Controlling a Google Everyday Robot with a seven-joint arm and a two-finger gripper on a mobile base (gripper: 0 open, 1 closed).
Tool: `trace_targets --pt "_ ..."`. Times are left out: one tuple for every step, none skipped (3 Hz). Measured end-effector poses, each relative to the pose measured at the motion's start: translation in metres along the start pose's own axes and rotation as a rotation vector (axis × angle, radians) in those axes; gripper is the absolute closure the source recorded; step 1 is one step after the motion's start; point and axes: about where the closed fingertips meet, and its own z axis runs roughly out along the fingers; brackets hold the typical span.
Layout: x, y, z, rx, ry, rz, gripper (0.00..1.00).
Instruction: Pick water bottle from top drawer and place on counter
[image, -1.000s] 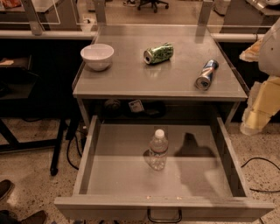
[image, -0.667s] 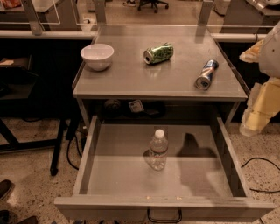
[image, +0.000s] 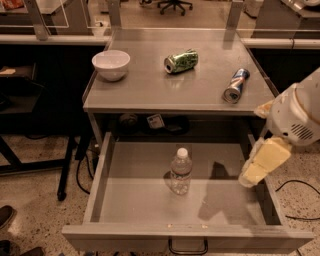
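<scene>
The bottle (image: 180, 171) stands ungrasped in the open drawer (image: 135, 202), not yet on the tabletop (image: 150, 85); the end effector (image: 260, 165) hovers by the drawer's right wall, its gripper fully open.

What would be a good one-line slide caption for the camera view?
The water bottle stands upright in the open top drawer; the gripper hovers at its right side.

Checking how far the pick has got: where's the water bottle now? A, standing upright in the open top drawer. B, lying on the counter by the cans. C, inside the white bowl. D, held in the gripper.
A: the water bottle stands upright on the floor of the top drawer, while the gripper hangs apart from it over the drawer's right side.
</scene>
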Motion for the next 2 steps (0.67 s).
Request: trace_targets --pt "0.0052 0.0081 0.0508 -0.074 -0.088 0.092 0.0" --pt "0.0034 0.0081 0.0562 -0.08 -0.104 0.105 0.0"
